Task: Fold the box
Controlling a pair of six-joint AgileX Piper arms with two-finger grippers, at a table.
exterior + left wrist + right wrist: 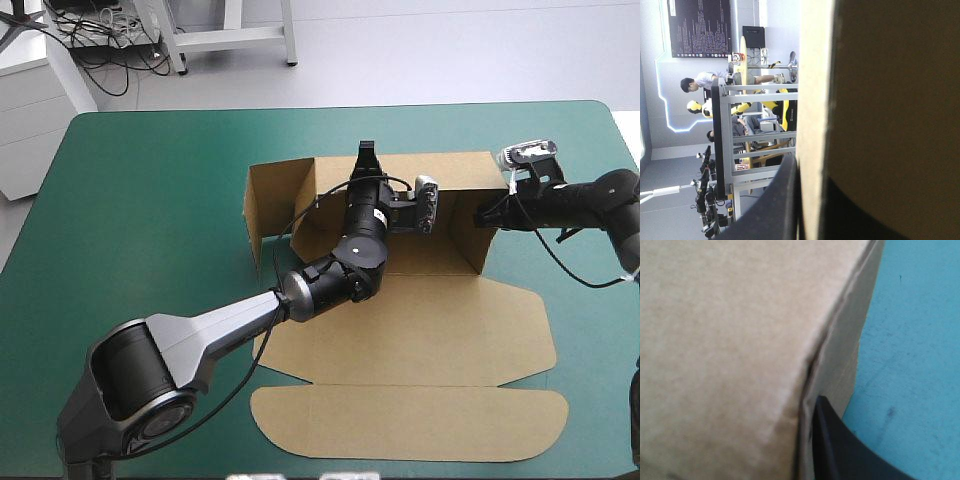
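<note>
From above, the brown box [400, 330] lay about the middle of the teal-green table cover [150, 180]. Its far wall and both side walls stood up, and its lid lay flat toward the near edge. The left arm reached across the box floor, and the left gripper [367, 152] sat at the top edge of the far wall. The right gripper [484, 213] came in from the side and met the top of the right wall.

In the left wrist view, a sheet of board ran straight up between the gripper's two black fingers [775, 210]. One finger was on each face and the gap was narrow, so the gripper was pinching the wall.

In the right wrist view, the box filled most of the picture, with a corner fold running down it. One black finger [840, 450] lay close against the outer face of the wall near the fold. The other finger was hidden behind the board, so this gripper was also nearly closed on the wall. The teal-green cover showed beyond the finger.
</note>
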